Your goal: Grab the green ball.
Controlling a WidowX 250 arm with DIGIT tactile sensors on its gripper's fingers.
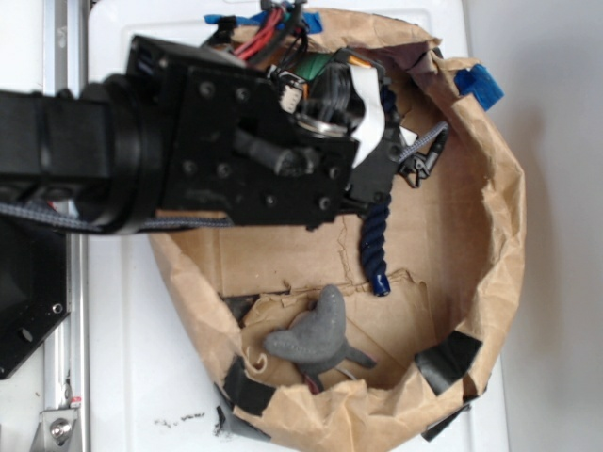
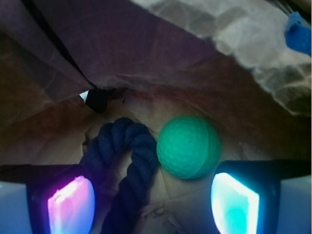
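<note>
Pincer (image 2: 153, 202) is seen spread open in the wrist view, nothing gripped. Two finger pads are counted at the bottom corners: one lit pink-magenta (image 2: 70, 204), one lit cyan (image 2: 234, 202). One green ball (image 2: 188, 146), finely dimpled, is seen ahead of the pads, nearer the cyan pad and just above its top edge; contact with that pad cannot be told. The ball is not enclosed by the pads. One dark blue rope (image 2: 127, 165) is looped just beside the ball on the pink-pad side; the loop looks to touch the ball's edge, and the rope's tail runs down between the two pads.

In the exterior view the pincer (image 1: 363, 141) is mostly covered by the black wrist housing (image 1: 236, 141) and red and black wiring; the ball is hidden there. The rope (image 1: 375, 240) is seen hanging out below the housing, its glossy tip pointing toward the paper's middle.

All is set inside one crumpled brown paper nest (image 1: 499, 235) with raised walls, held by black tape pieces (image 1: 448, 363) and two blue tape bits (image 1: 479, 85) at the rim. One grey plush toy (image 1: 316, 339) is laid near the nest's lower wall, well apart from the pincer. One small dark clip-like item (image 1: 421, 160) is part of the pincer's cabling; its kind cannot be told. The nest is carried by a white bench (image 1: 151, 358).
</note>
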